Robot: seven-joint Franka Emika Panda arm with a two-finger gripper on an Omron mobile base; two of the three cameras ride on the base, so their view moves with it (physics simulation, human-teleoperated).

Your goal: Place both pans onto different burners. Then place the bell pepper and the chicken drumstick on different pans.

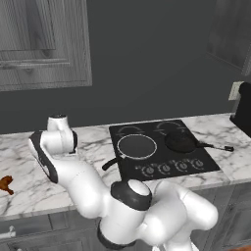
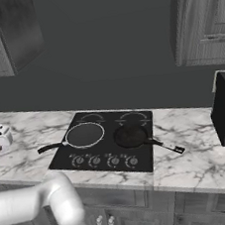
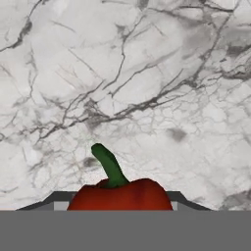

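Far left of the marble counter (image 1: pixel 29 188), chicken drumstick (image 1: pixel 6 185) lies alone, not yet moved. Next along, the gripper (image 3: pixel 120 208) is down at the counter with the red bell pepper (image 3: pixel 120 195) sitting between the dark finger tips (image 3: pixel 54 200), stem up; jaws look pinched on it, probably grasped for carrying to a pan. Right of that, both pans already sit on separate burners of the cooktop (image 1: pixel 196 152): pale-rimmed pan (image 1: pixel 136 146) front left, darker pan (image 1: pixel 180 142) beside it, both empty, handles pointing outward.
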